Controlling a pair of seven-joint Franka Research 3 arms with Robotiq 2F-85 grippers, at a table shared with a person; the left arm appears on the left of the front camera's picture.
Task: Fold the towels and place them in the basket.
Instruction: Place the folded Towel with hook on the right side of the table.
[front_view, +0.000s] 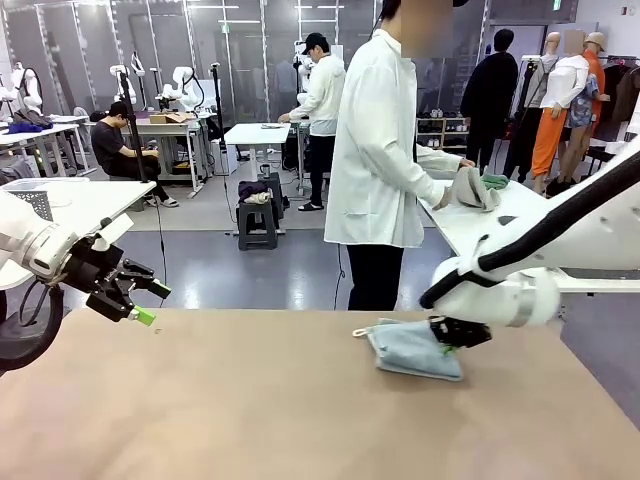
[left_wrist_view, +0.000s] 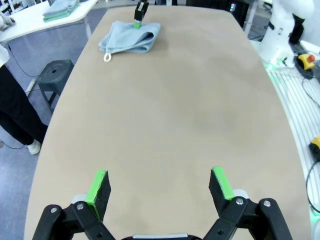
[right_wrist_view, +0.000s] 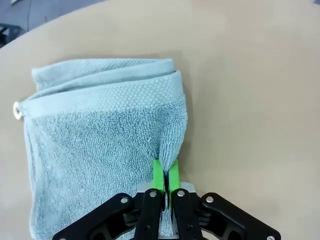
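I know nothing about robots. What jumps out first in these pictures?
The folded pale blue towel lies toward the right of the brown table, with the right gripper shut on a pinch of its edge. The left gripper hangs open at the table's left end. Beyond the table, a person in a white coat handles cloths at a white side table.

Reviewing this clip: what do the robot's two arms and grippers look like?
The left arm and right arm have glossy white rounded shells; a black cable runs along the right arm. The left gripper and right gripper are black, with linked bars, silver pivot pins and bright green pads on the fingers.
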